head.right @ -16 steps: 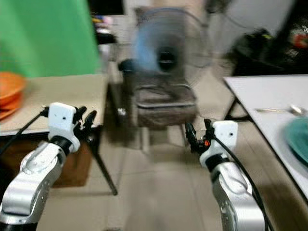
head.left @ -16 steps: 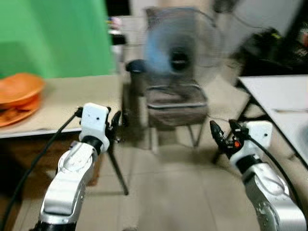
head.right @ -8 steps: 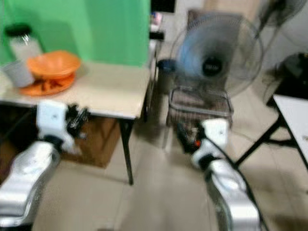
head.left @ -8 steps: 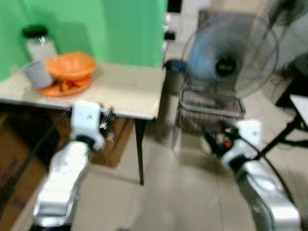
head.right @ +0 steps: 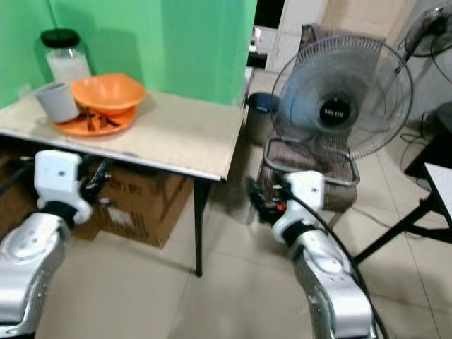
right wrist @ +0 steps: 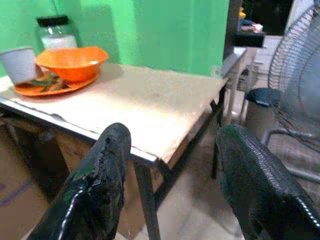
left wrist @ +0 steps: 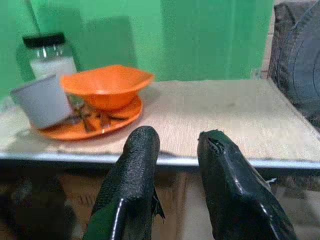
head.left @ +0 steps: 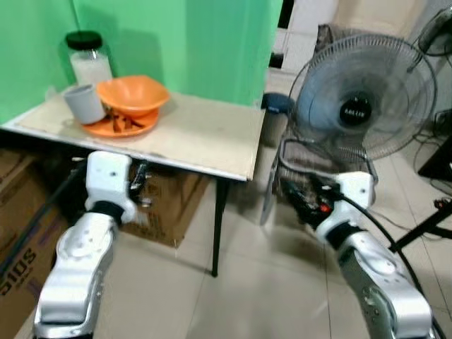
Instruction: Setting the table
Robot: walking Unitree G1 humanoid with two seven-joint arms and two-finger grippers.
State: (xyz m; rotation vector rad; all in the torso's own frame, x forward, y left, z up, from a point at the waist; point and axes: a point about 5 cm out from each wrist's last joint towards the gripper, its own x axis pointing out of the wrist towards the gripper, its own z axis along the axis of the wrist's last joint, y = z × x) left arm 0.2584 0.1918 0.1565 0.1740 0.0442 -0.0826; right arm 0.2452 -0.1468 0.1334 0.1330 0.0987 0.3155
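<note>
Standing against a green wall, a beige matte counter (head.left: 191,134) carries, at its far left end, a glossy orange bowl (head.left: 132,94) stacked on an orange plate (head.left: 116,126), with a grey cup (head.left: 84,103) and a black-lidded glass jar (head.left: 88,60) just beside them. Most of the top lies bare toward its thin metal-edged corner. Cardboard boxes (head.left: 169,205) sit underneath on pale floor tiles. Right of it stands a round wire-caged fan (head.left: 364,106). Left gripper (left wrist: 175,165) jaws sit slightly apart, above counter height, in front of the edge; right gripper (right wrist: 172,170) jaws are wide apart.
</note>
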